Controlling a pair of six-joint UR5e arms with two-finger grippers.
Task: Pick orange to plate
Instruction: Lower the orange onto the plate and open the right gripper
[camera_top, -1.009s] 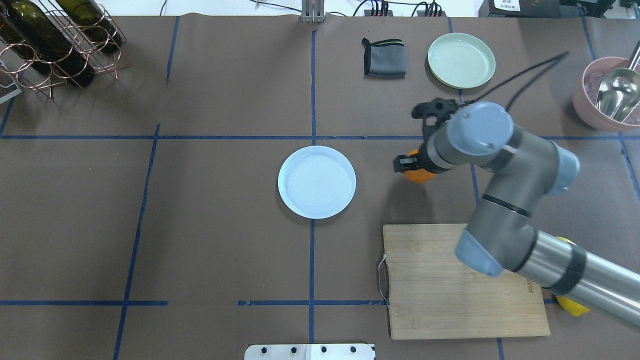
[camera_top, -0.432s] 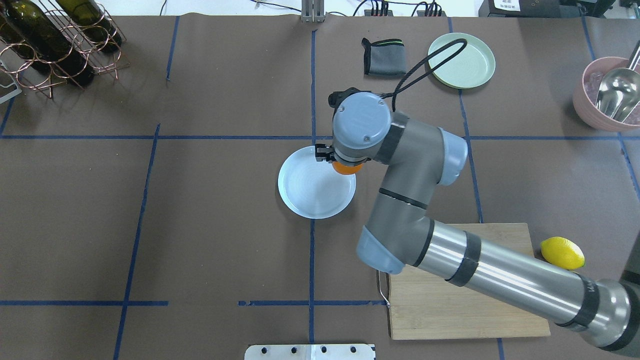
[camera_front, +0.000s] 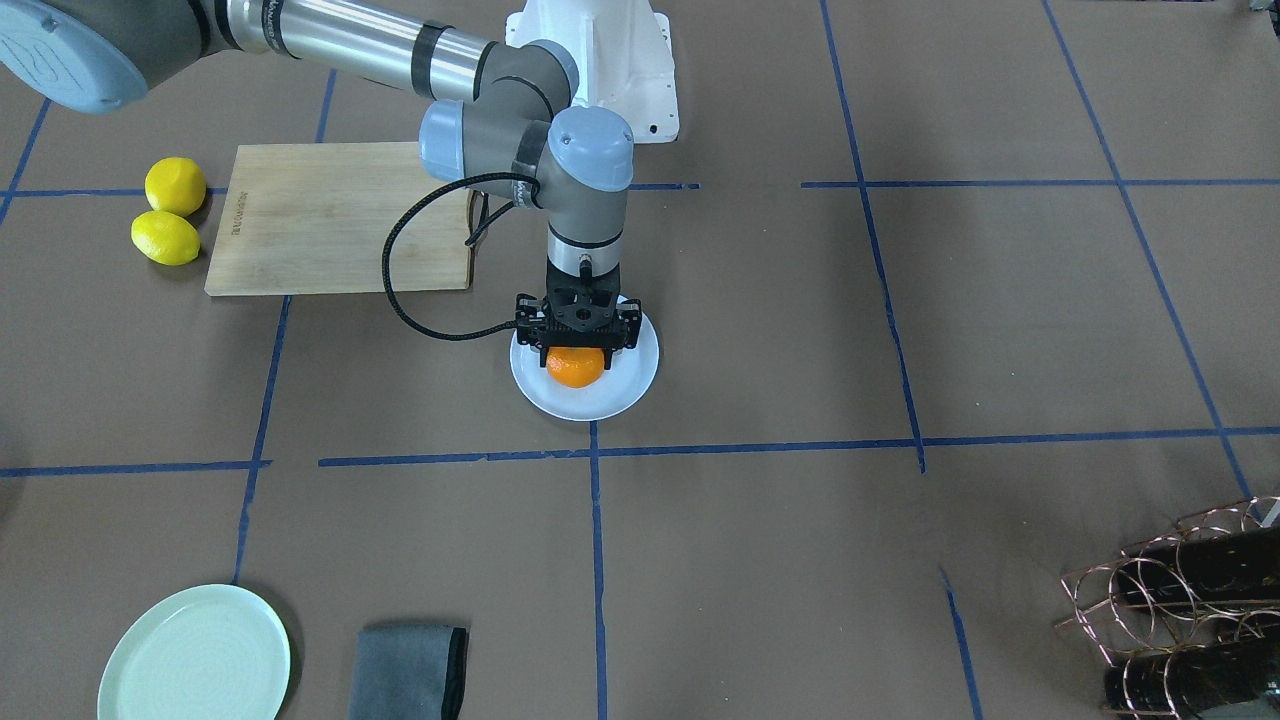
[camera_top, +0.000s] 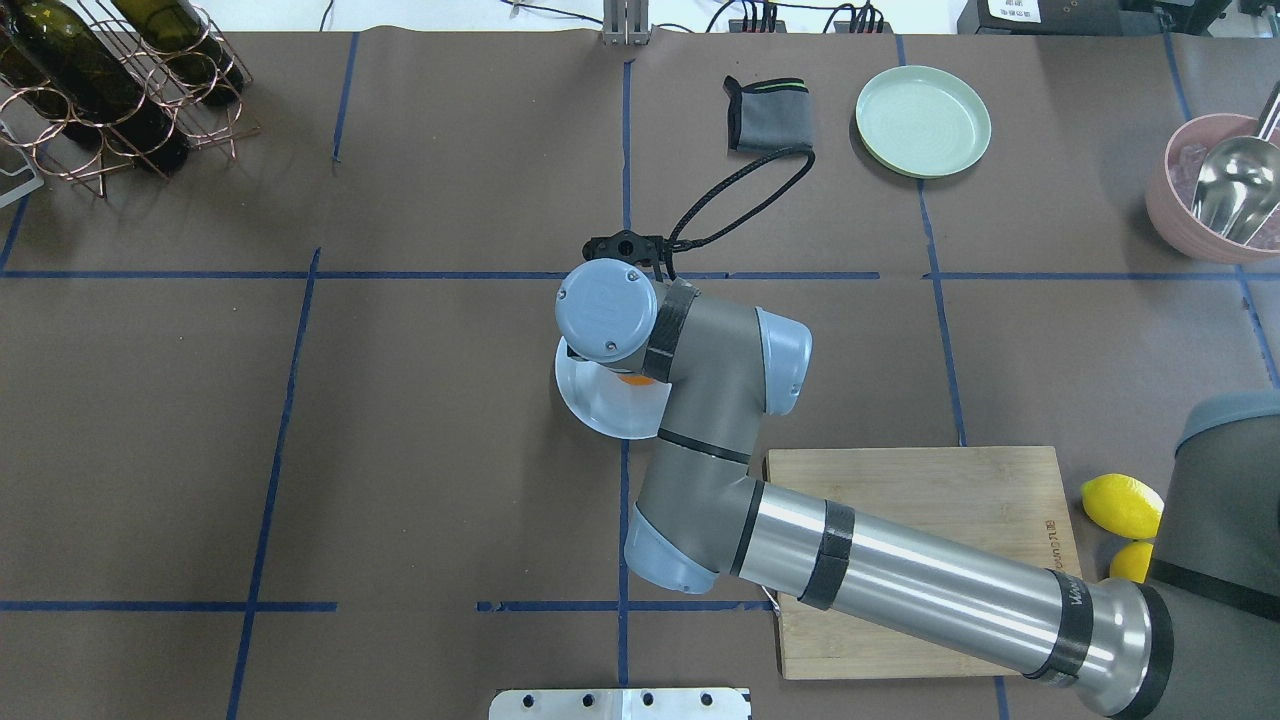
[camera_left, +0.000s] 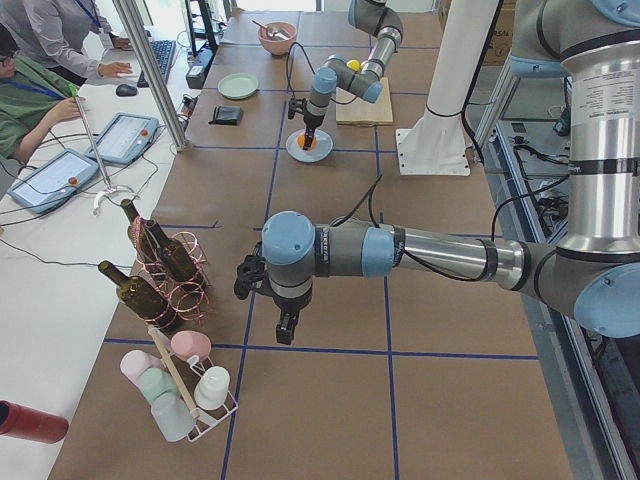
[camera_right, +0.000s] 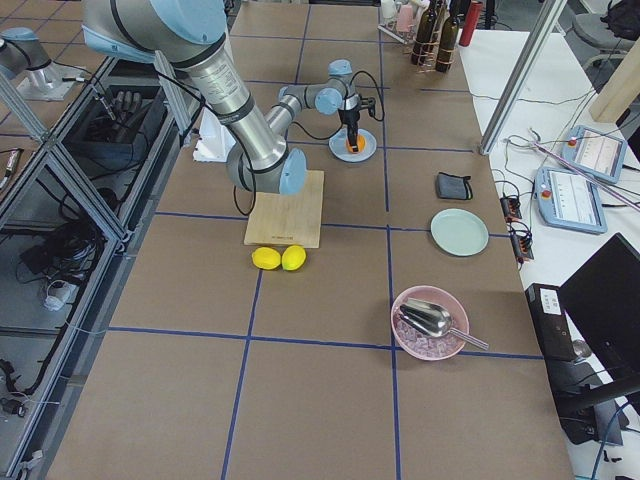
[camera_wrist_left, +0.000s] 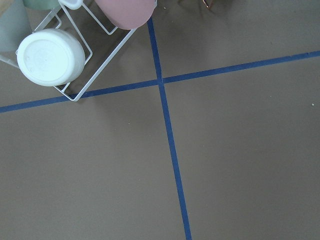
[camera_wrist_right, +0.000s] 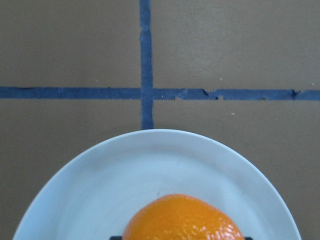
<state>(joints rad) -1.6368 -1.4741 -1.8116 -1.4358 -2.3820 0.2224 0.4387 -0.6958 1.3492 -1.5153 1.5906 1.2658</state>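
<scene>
My right pincer (camera_front: 576, 348) is clamped on the orange (camera_front: 575, 368) directly over the white plate (camera_front: 627, 388); I cannot tell whether the fruit touches it. My left pincer (camera_left: 285, 329) hangs above the bench (camera_left: 330, 400) near the wine rack (camera_left: 168, 272), and I cannot tell whether it is wide or narrow.

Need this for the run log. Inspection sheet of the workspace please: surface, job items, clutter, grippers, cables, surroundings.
Surface: table with brown covering and a blue tape grid.
Job's things: orange over the white plate, inside its rim; contact cannot be told.
Clutter: lemons, cutting board, green plate, grey cloth, wine rack, pink bowl with scoop, cup rack.
Grippers: right gripper shut on orange; left gripper over bare table, state cannot be told.
Cables: black cable loops from right wrist, beside white plate.
Surroundings: operators with tablets at side bench.
</scene>
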